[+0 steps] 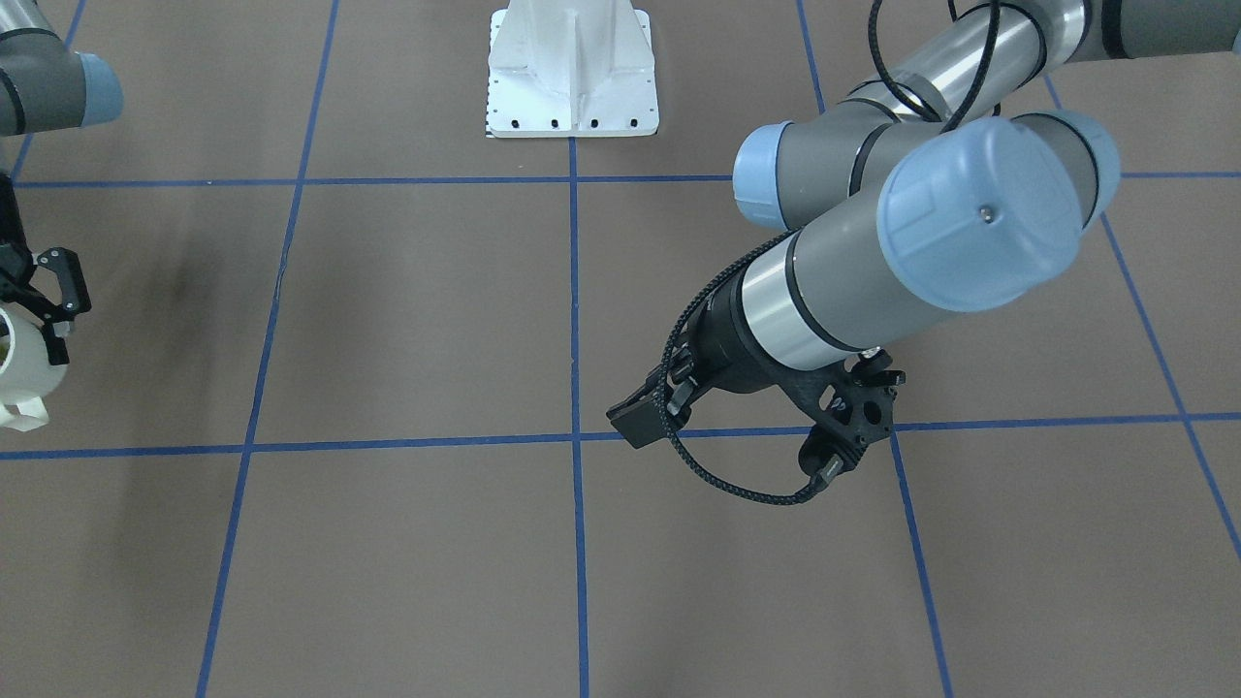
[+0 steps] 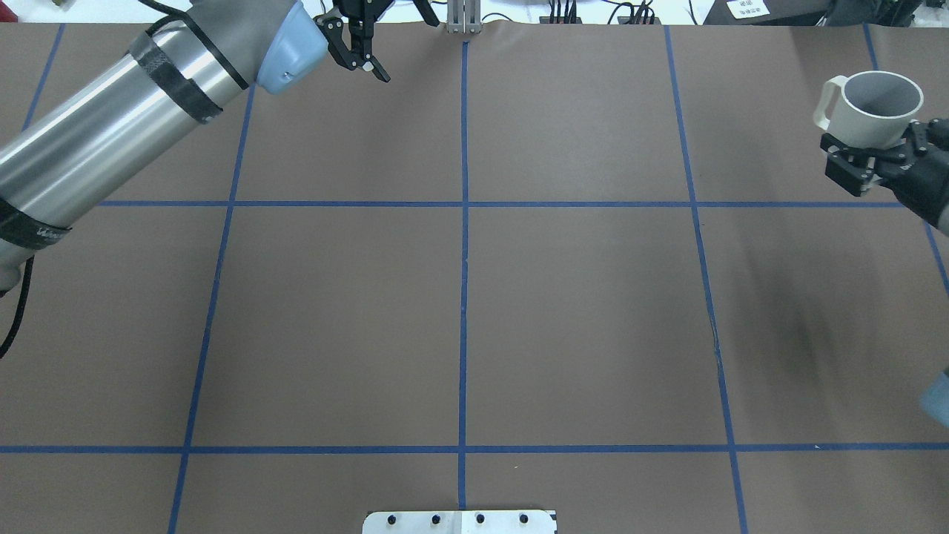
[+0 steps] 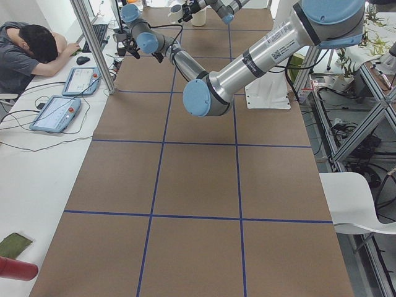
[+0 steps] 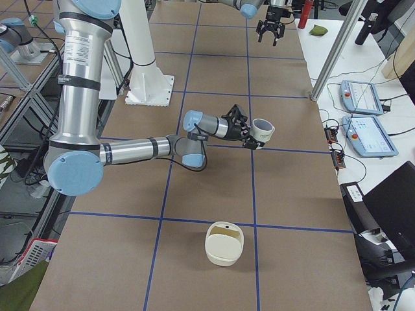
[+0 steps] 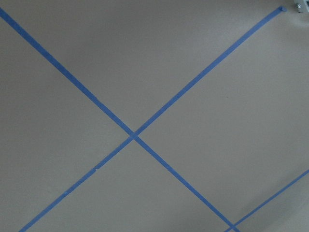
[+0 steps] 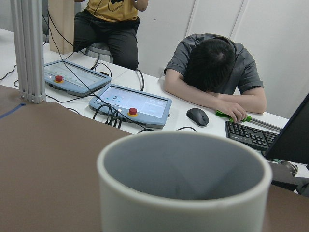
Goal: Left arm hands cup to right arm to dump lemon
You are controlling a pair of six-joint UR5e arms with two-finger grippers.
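Observation:
My right gripper point(image 2: 878, 152) is shut on the cream-white cup point(image 2: 867, 111) and holds it upright above the table's right edge, handle pointing inward. The cup also shows in the front view point(image 1: 19, 373), the exterior right view point(image 4: 261, 131) and, close up, in the right wrist view point(image 6: 183, 193). Its grey inside shows, but its bottom is hidden. I cannot see the lemon. My left gripper point(image 2: 363, 63) is open and empty, high over the table's far edge, well apart from the cup. It also shows in the front view point(image 1: 640, 417). The left wrist view shows only taped table.
A cream container with a handle point(image 4: 224, 243) stands on the table near the robot's right end. The white robot base point(image 1: 572, 73) sits at the middle of the table's near edge. Operators and control pendants point(image 6: 130, 104) are on the desk beyond the far edge. A red bottle point(image 3: 15, 270) lies there too.

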